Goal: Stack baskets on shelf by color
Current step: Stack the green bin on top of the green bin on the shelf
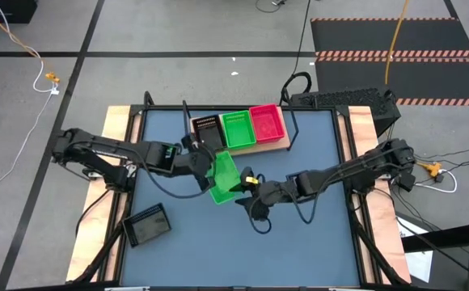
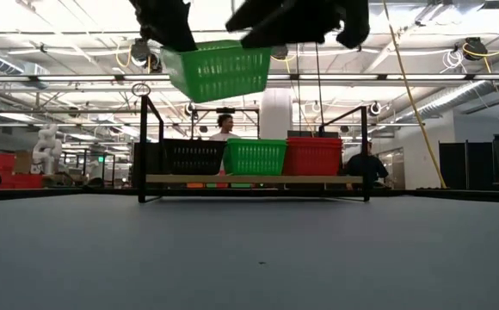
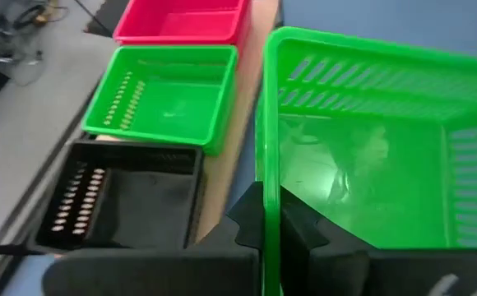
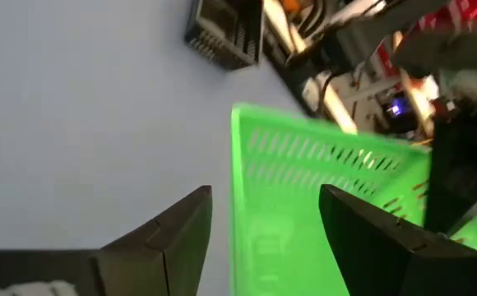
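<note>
black, green and pink-red stacks already line the shelf [image 1: 275, 146] as the left gripper [image 3: 265, 238], clamped on a green basket [image 1: 224, 177], carries it aloft; the right gripper [image 4: 263, 247] gapes nearby, one black basket [image 1: 146, 225] left on the table [image 1: 315, 242].

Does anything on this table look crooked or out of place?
Yes. One green mesh basket hangs tilted in the air, its rim pinched by the left gripper. One black mesh basket sits alone near the table's front-left corner, askew and far from the wooden shelf.
</note>
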Tool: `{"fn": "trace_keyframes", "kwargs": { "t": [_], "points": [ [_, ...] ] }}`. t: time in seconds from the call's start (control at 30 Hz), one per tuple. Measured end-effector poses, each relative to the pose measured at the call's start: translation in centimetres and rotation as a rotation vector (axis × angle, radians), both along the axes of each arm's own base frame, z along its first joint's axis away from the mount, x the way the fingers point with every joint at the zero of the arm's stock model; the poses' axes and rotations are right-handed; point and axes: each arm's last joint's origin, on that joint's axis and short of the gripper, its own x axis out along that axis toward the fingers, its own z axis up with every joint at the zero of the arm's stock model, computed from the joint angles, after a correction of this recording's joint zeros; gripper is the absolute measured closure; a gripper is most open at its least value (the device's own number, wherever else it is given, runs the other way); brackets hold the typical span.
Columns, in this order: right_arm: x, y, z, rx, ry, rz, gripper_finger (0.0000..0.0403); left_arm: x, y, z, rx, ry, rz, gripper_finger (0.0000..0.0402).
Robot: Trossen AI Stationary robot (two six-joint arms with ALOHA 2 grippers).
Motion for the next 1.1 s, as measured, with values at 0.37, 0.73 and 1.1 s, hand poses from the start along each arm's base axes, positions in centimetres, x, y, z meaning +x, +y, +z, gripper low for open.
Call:
{"fn": "trace_keyframes", "kwargs": {
  "t": [0.37,0.73,1.1],
  "points": [
    [0.1,-2.3,-0.7,0.086,0.095,-0.018,0.0285,0.5,0.8,0.3,0.001,-0.033,-0.024,0.0387],
    [-0.1,-2.7,-1.0,0.091,0.132,-0.043,0.0393,0.3,2.3,1.5,-0.116,-0.139,-0.006,0.0349],
    [-0.7,-5.4,1.1,-0.119,0.030,-0.286,0.0400,-1.9,5.0,1.9,-0.062,-0.040,0.098,0.0267]
  ]
}}
